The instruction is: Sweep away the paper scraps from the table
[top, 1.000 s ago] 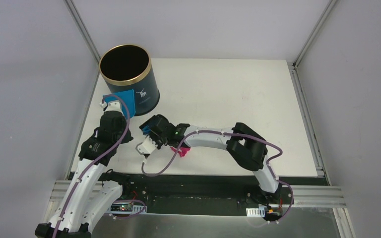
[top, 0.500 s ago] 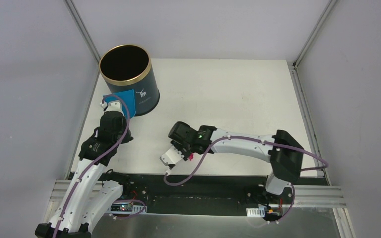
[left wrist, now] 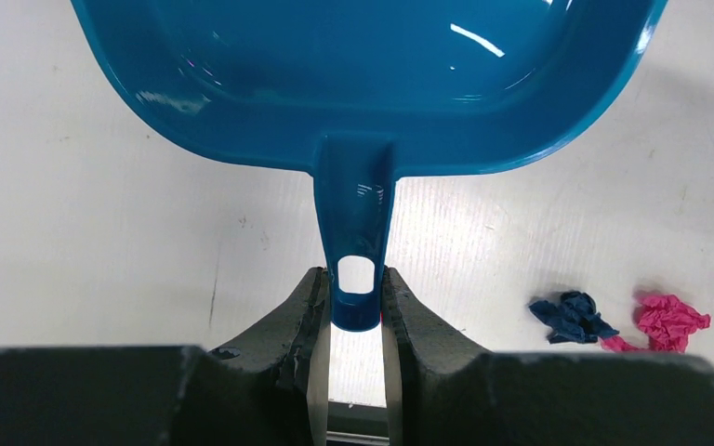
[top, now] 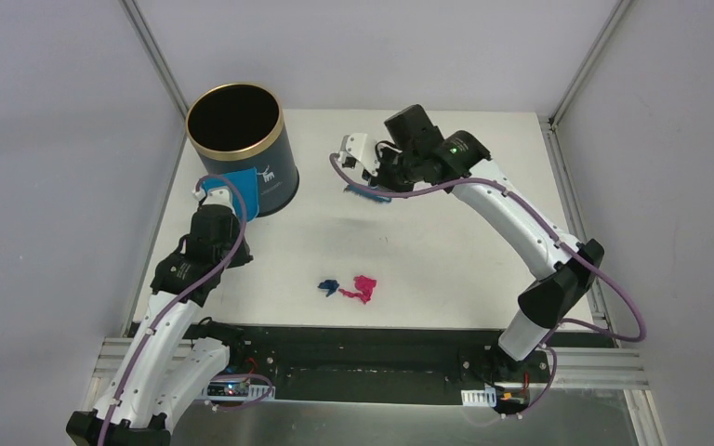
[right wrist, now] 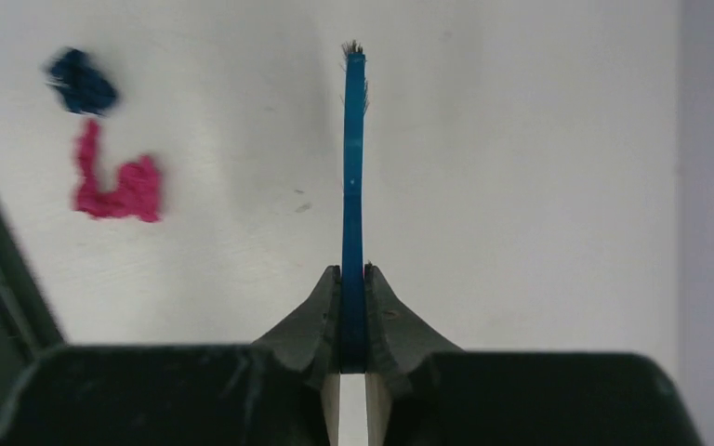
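Blue dustpan (left wrist: 363,84): hangs from the end of its handle tab, mouth pointing away from the wrist; contact with the table (top: 446,242) not clear from these views.
Left gripper (left wrist: 355,316): grips the tip of the pan's handle, jaws pressed to both sides, with only a small bite of plastic.
Brush (right wrist: 354,167): shows edge-on as a thin blue spine, bristle tips just visible at the far end; probably lifted off the tabletop.
Right gripper (right wrist: 353,307): clamps the brush's spine with no gap left.
Paper scraps (top: 351,288): one dark blue, one magenta-pink, lying just beside each other; well apart from the brush, on its near side; to the right of the pan's handle and behind its back wall, not in front of its mouth.
Black rail (top: 381,339): runs near the scraps, on the side away from the brush.
Risk, overshoot: likely with a stroke drawn from the brush's place through the scraps; straight onto the rail, no pan lip there to catch anything.
Risk, scatter: light crumpled paper, apt to flick sideways off the bristles.
Risk, slip: a pivot of the pan in so small a grip, if bumped by the brush.
Bin (top: 242,149): stands right by the pan's far end; liable to a knock while turning the pan round.
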Available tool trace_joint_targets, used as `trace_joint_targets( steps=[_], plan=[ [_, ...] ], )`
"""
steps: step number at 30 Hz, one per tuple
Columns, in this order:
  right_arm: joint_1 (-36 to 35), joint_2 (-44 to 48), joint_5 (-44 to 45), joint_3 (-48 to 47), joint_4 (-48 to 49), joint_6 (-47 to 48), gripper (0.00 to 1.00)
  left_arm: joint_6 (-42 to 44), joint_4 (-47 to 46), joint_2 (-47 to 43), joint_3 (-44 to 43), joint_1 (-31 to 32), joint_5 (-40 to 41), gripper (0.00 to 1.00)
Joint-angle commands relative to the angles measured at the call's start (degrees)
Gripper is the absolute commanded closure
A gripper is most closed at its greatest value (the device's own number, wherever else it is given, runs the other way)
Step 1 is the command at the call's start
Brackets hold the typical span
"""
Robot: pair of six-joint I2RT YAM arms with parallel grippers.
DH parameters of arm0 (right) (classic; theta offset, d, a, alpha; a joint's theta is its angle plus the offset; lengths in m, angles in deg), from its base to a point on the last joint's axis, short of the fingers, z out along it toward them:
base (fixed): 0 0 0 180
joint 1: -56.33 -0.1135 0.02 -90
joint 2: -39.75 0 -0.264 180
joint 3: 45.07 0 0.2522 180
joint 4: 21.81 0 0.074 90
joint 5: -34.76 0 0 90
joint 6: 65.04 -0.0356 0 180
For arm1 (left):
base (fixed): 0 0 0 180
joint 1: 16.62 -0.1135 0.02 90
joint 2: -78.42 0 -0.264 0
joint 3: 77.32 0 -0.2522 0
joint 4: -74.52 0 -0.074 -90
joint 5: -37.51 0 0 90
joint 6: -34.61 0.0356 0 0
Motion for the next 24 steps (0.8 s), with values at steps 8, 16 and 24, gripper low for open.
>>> trace_joint_targets(
  steps=[8, 16, 24],
  plan=[
    [-2.1, -10.2, -38.5, -3.5, -21.4, -16.1, 1.00, 0.8, -3.0, 1.9, 0.4, -0.1, -1.9, 1.00],
    [-1.6, -23.5, -48.4, -12.4, -23.3, -19.9, 1.00, 0.5, -3.2, 2.4, 0.6, -0.1, -1.2, 1.00],
    [6.6, -29.7, -42.6, -11.6, -13.1, -33.9, 1.00, 2.0, -4.8, 3.0, 1.2, -0.1, -4.4, 1.00]
  ],
)
